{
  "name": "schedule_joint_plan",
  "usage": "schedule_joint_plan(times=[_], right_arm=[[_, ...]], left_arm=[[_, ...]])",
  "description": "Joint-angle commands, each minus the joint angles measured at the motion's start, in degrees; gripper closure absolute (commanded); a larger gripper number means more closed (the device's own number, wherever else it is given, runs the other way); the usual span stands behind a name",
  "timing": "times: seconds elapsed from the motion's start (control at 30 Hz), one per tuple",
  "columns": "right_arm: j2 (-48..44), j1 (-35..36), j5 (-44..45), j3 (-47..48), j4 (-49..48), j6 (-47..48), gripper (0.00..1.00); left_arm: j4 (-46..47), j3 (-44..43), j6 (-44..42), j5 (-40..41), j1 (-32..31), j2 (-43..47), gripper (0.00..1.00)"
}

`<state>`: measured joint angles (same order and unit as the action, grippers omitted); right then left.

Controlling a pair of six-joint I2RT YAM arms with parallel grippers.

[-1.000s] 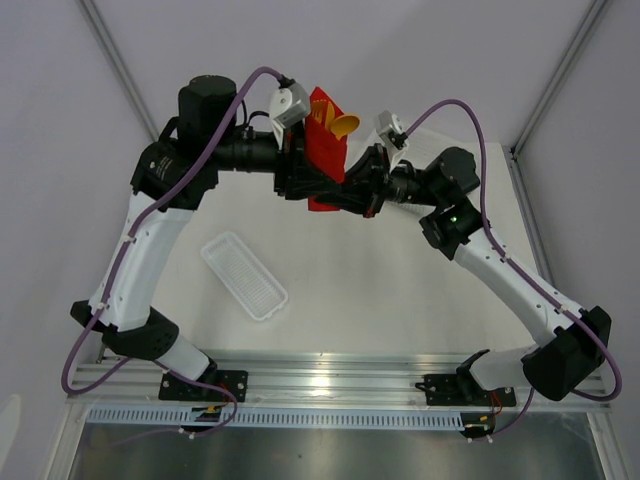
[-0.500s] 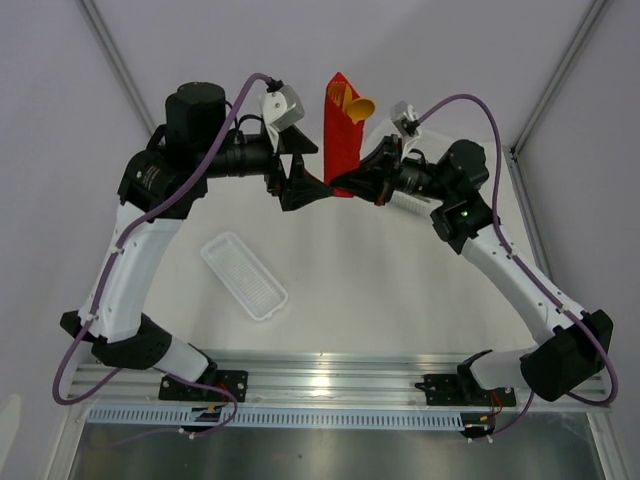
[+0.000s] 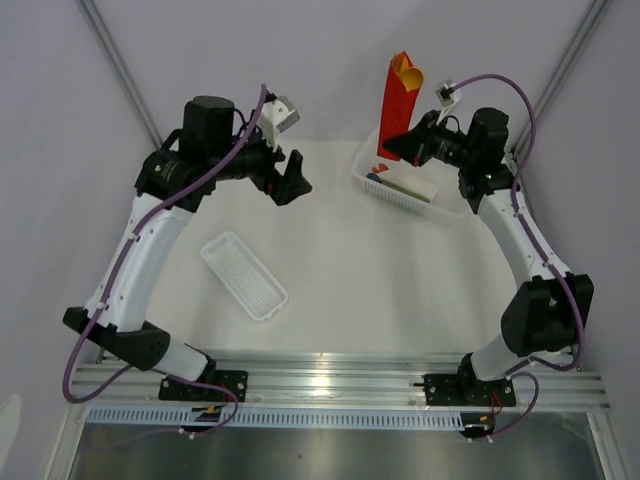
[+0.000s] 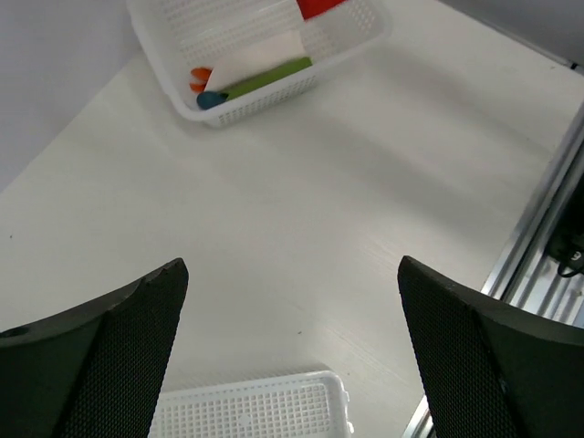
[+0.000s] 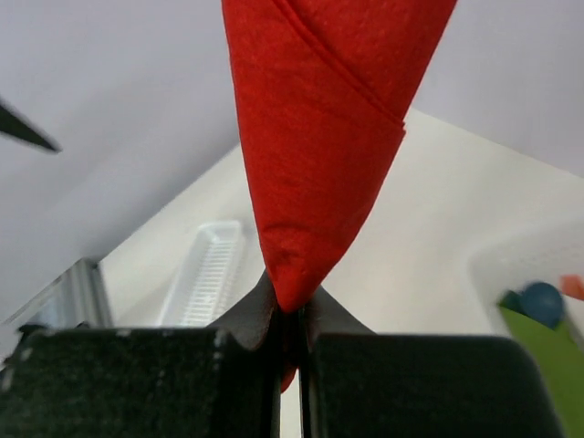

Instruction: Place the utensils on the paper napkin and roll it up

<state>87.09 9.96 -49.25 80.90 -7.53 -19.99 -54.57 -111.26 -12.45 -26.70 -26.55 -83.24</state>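
Aloft, paper napkin [image 3: 395, 108] (bottom edge pinched).

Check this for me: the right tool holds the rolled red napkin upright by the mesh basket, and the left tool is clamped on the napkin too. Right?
One part is wrong. The left tool stands open and empty, apart from the napkin, as the top view and the left wrist view show. The right tool does hold the rolled red napkin upright by the mesh basket.

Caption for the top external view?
Right gripper holds the rolled red napkin upright over the mesh basket; left gripper open, empty.
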Motion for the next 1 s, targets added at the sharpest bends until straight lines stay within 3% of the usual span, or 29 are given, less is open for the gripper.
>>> schedule_joint_plan(times=[0.0,0.1,0.4,0.67,0.97], right_arm=[[5.27,-2.57,4.76,6.71,11.29,10.65,1.0],[11.86,-4.33,7.24,13.04,18.15,19.07,1.0],[32.33,-7.41,14.26,34.21,36.34,32.29,1.0],[38.85,-9.25,15.33,33.8,35.39,23.61,1.0],[42.63,-10.99,12.44,31.69,36.01,18.34,1.0]], left_arm=[[0.51,1.31,-2.58,2.62,1.23,-3.15,0.01],[0.25,0.44,-3.37,1.92,2.55,-7.54,0.03],[1.48,-1.33,-2.49,2.61,9.66,-20.02,0.06],[1.31,7.28,-2.93,2.27,11.77,-19.68,0.06],[0.6,5.62,-2.67,4.2,12.83,-24.16,0.07]])
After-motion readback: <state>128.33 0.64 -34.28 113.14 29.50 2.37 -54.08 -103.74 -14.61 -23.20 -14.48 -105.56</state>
